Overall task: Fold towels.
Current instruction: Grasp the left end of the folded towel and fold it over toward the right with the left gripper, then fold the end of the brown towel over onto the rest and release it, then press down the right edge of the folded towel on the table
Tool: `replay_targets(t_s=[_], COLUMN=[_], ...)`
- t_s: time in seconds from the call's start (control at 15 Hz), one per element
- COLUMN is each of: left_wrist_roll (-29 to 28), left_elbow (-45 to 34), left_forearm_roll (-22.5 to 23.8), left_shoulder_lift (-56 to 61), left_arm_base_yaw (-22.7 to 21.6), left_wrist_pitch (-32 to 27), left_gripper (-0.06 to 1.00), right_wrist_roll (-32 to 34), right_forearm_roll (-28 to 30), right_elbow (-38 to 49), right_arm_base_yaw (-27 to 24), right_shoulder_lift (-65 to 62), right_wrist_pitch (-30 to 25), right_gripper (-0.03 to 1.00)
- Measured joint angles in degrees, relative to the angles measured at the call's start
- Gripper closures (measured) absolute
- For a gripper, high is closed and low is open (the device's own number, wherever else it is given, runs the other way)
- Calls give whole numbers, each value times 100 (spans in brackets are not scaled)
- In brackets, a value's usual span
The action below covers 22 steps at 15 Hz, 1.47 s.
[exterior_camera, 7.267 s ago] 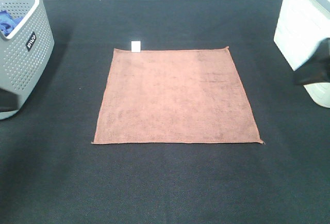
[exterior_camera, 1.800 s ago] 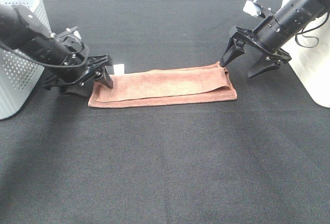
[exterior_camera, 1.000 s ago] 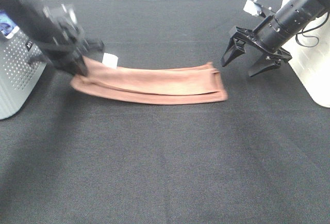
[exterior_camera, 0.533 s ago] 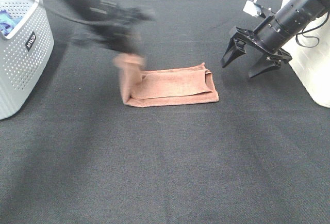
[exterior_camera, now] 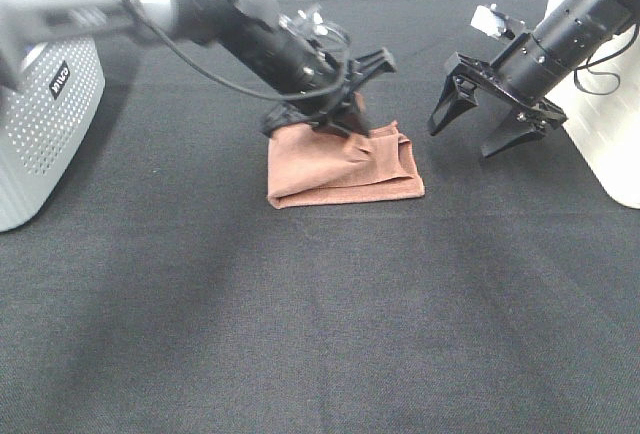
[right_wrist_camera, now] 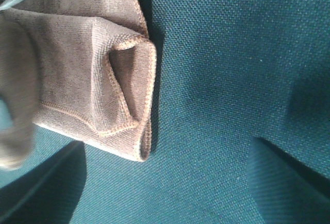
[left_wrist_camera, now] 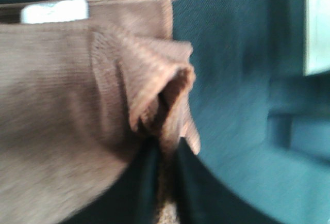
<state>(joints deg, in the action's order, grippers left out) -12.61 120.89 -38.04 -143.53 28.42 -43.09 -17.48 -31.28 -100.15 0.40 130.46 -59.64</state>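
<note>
The terracotta towel point(exterior_camera: 345, 172) lies on the black mat as a short folded bundle. My left gripper point(exterior_camera: 343, 122) reaches across the middle and is shut on a towel end, held just above the bundle near its right end. In the left wrist view the bunched towel point(left_wrist_camera: 67, 105) is pinched between the black fingers point(left_wrist_camera: 142, 182), and the white tag point(left_wrist_camera: 54, 10) shows. My right gripper point(exterior_camera: 490, 124) is open and empty, hovering just right of the towel. The right wrist view shows the towel's folded right end point(right_wrist_camera: 98, 84) beside my spread fingers point(right_wrist_camera: 46, 193).
A grey perforated basket point(exterior_camera: 40, 124) stands at the left edge. A white container point(exterior_camera: 600, 104) stands at the right edge, behind the right arm. The black mat point(exterior_camera: 320, 334) covers the table.
My left gripper has carried the towel's left end up and over to the right, so the long strip is now a short bundle. The right gripper has stayed open and moved left and down.
</note>
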Motion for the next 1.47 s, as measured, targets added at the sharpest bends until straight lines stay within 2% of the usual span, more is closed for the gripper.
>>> replay_targets(t_s=[0.07,0.13,0.2,0.27,0.33,0.47,0.6,0.8,1.0,1.07,1.13,1.47], left_wrist_roll=[-6,-6,46,223,470,1100,1713,1822,1822,1822,1822,1828], left_elbow=[57,80,86,86,86,86,92,120,126,126,126,126], left_forearm_roll=[-115,-350,-619,-865,-1037,-1054,-602,97,275,315,355,395], left_shoulder_lift=[-34,-40,-40,-40,-40,40,453,974,1100,1117,1117,1117], left_arm_base_yaw=[23,63,80,86,86,11,-390,-1037,-1324,-1352,-1352,-1346], left_wrist_pitch=[103,281,378,395,395,361,338,241,23,-92,-149,-286], left_gripper=[64,48,38,33,31,31,30,30,30,30,30,30], right_wrist_roll=[57,69,74,74,74,46,-281,-693,-1066,-1272,-1329,-1387], right_forearm_roll=[0,0,0,0,0,-126,-814,-1484,-2097,-2424,-2492,-2464], right_elbow=[0,0,0,0,0,0,0,0,0,0,0,0], right_arm_base_yaw=[0,0,0,0,0,0,126,877,1404,1427,1364,602], right_shoulder_lift=[0,0,0,0,0,-120,-321,-321,-212,6,206,676], right_wrist_pitch=[0,0,0,0,0,-11,-178,-206,115,178,218,493], right_gripper=[17,17,17,17,17,17,17,17,17,18,18,19])
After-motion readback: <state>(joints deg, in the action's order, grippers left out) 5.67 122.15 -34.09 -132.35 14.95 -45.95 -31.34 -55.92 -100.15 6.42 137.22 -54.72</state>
